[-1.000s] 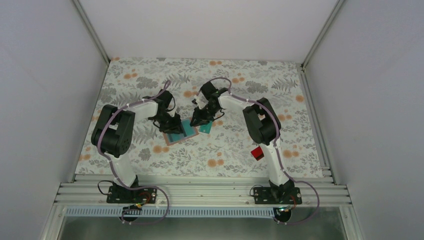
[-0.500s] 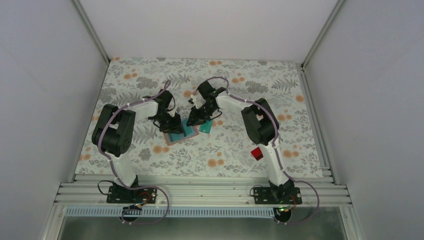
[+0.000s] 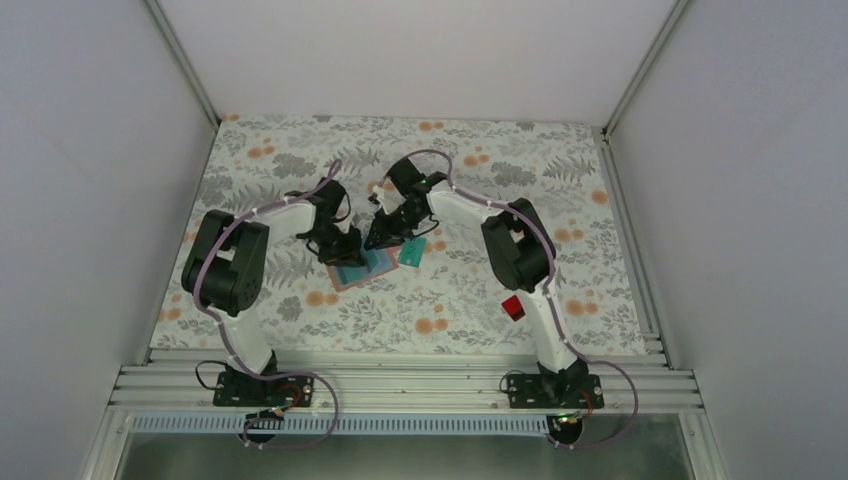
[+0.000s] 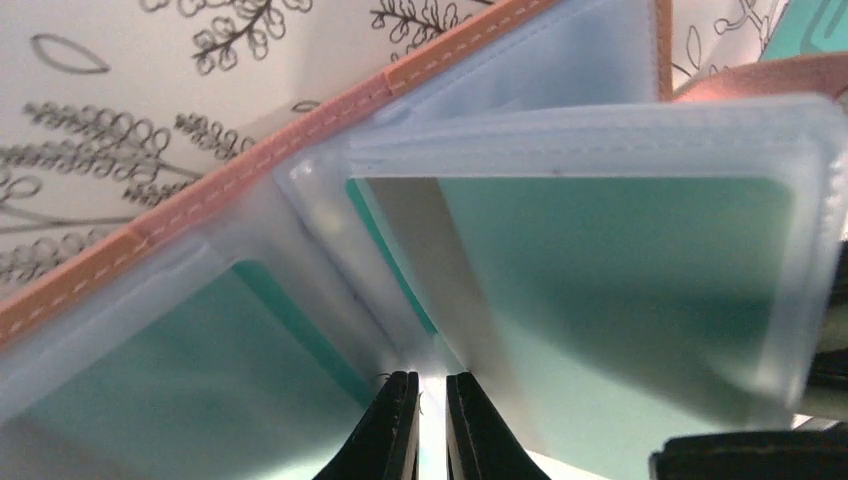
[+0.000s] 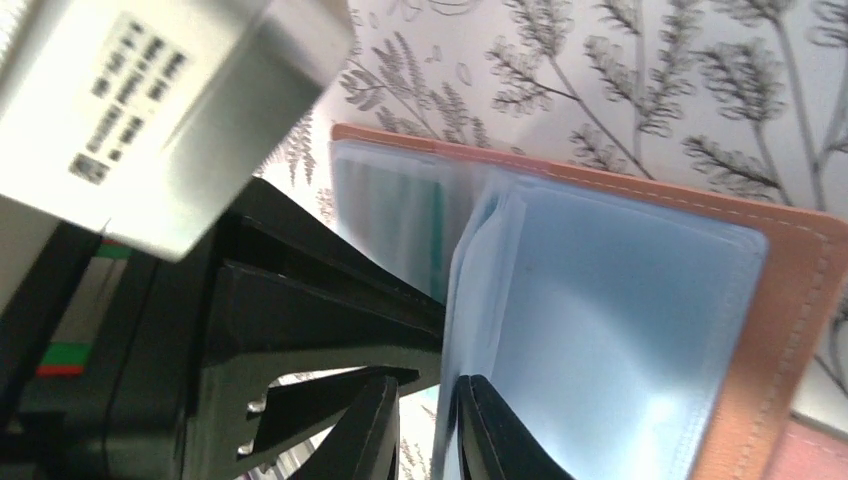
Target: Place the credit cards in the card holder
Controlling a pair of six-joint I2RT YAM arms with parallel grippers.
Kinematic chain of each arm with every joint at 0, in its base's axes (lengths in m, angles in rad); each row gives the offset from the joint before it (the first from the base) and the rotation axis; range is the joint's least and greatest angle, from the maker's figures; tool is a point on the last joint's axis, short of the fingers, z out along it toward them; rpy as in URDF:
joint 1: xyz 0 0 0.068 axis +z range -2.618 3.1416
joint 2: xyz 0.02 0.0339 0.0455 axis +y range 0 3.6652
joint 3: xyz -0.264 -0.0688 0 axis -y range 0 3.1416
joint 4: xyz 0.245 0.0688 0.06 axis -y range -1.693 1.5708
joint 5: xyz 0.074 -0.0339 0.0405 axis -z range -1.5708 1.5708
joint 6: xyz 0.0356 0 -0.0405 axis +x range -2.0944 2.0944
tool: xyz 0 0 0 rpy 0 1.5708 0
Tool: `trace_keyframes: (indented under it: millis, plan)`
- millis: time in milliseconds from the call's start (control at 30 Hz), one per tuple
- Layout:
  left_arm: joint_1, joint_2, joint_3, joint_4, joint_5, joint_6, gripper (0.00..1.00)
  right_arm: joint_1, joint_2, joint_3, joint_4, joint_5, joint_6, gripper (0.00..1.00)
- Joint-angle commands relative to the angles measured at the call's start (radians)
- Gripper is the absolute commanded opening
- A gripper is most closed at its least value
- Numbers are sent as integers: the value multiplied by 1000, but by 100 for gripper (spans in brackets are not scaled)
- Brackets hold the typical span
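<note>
The left jaw is pinched almost flat and the right is slightly open. The left gripper (image 4: 430, 382) grips the holder (image 4: 250, 165) by a thin clear leaf (image 4: 440, 350) that runs down between its fingers. The right gripper (image 5: 428, 392) grips the same holder by the edge of another clear leaf (image 5: 600, 330).

From the top camera, the holder (image 3: 346, 277) lies open near the middle of the floral table (image 3: 560, 180). The two grippers are close together near its middle, and the two wrists nearly touch.

The left wrist view shows the tan stitched cover flat on the table with its plastic leaves fanned up. One teal card (image 4: 620, 270) sits inside the raised leaf and another teal card (image 4: 150, 370) is in the leaf on the left.

A loose teal card (image 3: 411, 255) lies on the table just right of the holder. A red card (image 3: 514, 307) lies well apart, near and to the right, beside the right arm's lower link. I cannot make out any other cards.
</note>
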Motion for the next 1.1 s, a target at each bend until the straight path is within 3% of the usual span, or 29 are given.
trace_keyframes:
  millis: [0, 467, 700, 1067]
  plan:
    - [-1, -80, 14, -60, -54, -22, 10, 32, 17, 66, -22, -28, 10, 18]
    - [113, -418, -113, -219, -233, -72, 10, 122, 115, 208, -62, -59, 15, 26]
    - [136, -520, -163, -215, -238, -84, 11, 157, 198, 299, -68, -88, 20, 32]
    - [134, -554, -126, -186, -175, -47, 19, 140, 55, 285, -70, -39, -15, 41]
